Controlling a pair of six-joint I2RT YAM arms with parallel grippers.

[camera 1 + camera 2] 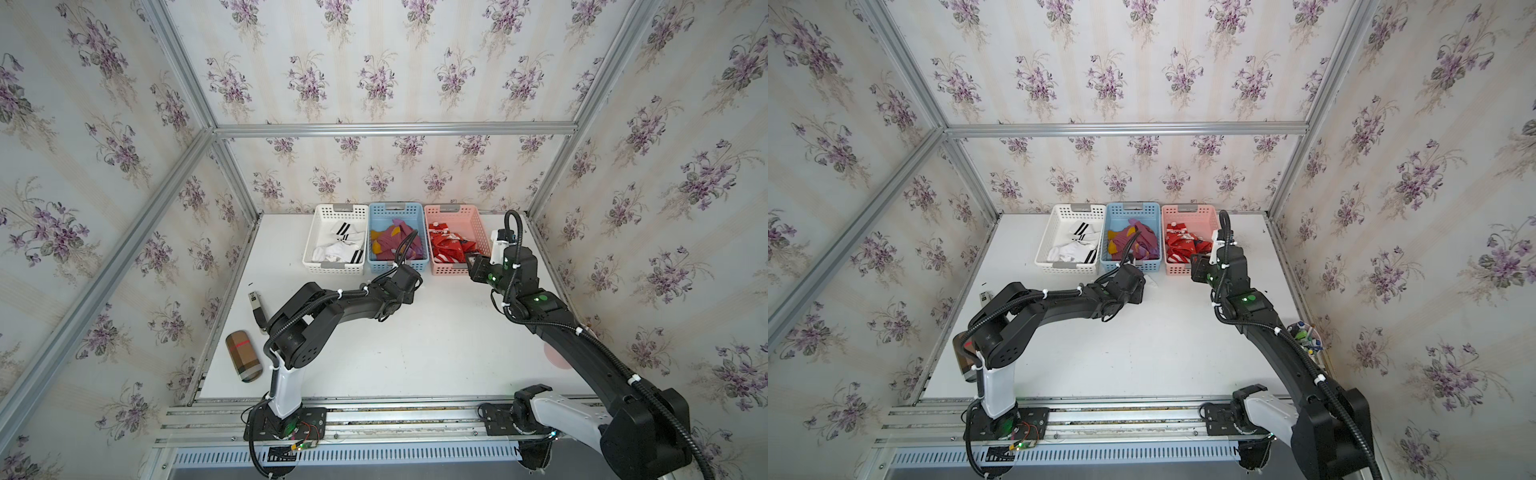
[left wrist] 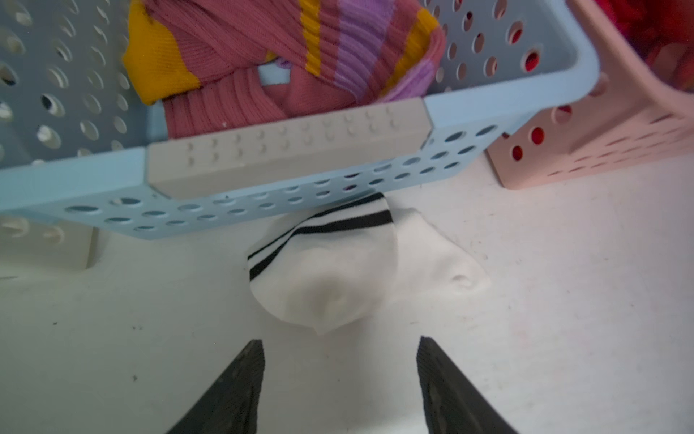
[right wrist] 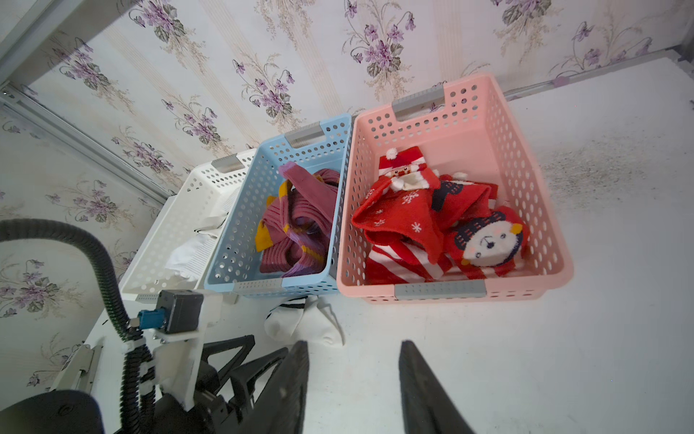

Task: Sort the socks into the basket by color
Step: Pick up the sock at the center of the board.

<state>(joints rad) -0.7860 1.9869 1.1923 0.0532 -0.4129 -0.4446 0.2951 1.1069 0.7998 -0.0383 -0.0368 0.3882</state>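
1. Right gripper (image 3: 353,375): two dark fingers, jaws apart, nothing between them. Bearings below are taken from it, twelve o'clock being straight ahead.
2. Pink basket (image 3: 525,195), twelve to one o'clock. Contents: red Santa socks (image 3: 402,203), penguin-faced sock (image 3: 488,240), red-white striped socks (image 3: 398,263), heaped.
3. Blue basket (image 3: 244,218), eleven o'clock, beside the pink one. Contents: maroon socks (image 3: 296,225) with mustard and lilac bands.
4. White basket (image 3: 165,240), ten o'clock, beside the blue one. Contents: white socks (image 3: 187,255).
5. Loose white sock (image 3: 304,323), black-striped, on the table (image 3: 563,357) at eleven o'clock, touching the blue basket's near wall.
6. Left gripper (image 3: 270,344), nine o'clock, jaws apart, just beside the loose sock.
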